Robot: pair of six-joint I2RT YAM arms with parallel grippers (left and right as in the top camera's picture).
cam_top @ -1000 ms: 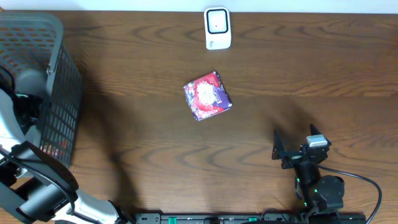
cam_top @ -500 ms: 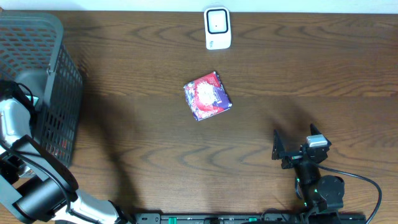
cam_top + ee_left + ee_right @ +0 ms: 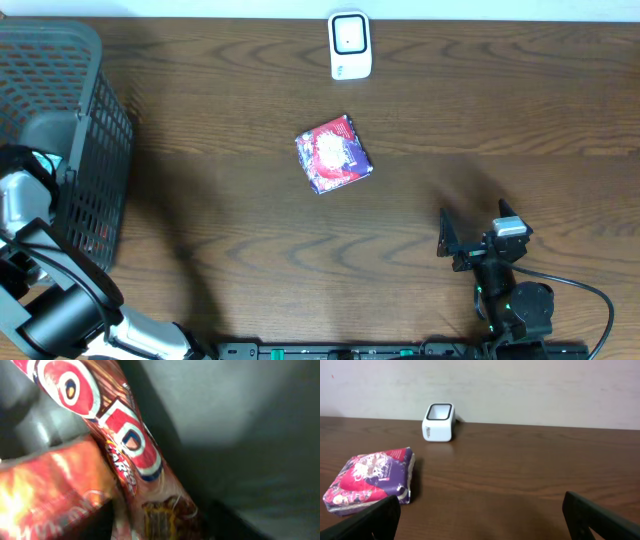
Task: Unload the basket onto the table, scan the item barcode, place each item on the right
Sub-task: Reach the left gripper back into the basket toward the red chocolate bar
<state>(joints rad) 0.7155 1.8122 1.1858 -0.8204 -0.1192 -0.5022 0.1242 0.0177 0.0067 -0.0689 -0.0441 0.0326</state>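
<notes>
At the near edge of the desk [image 3: 230,230], the right pincer [image 3: 481,510] is held spread wide and empty, with its fingers raised well above the wood. At the near left, the left arm [image 3: 25,200] is reached down into a dark mesh basket [image 3: 95,180]. Its pincer is about half open there, and whether it is closing cannot be told. Close before its camera a long red wrapper [image 3: 125,440] with white ovals is seen, lying tilted against an orange-red wrapper [image 3: 45,485]. Farther out, at mid-desk, a red-and-purple packet [image 3: 333,153] is laid flat, well apart from both arms. At the far edge a white scanner [image 3: 350,45] is stood upright before the pale wall [image 3: 520,385].
</notes>
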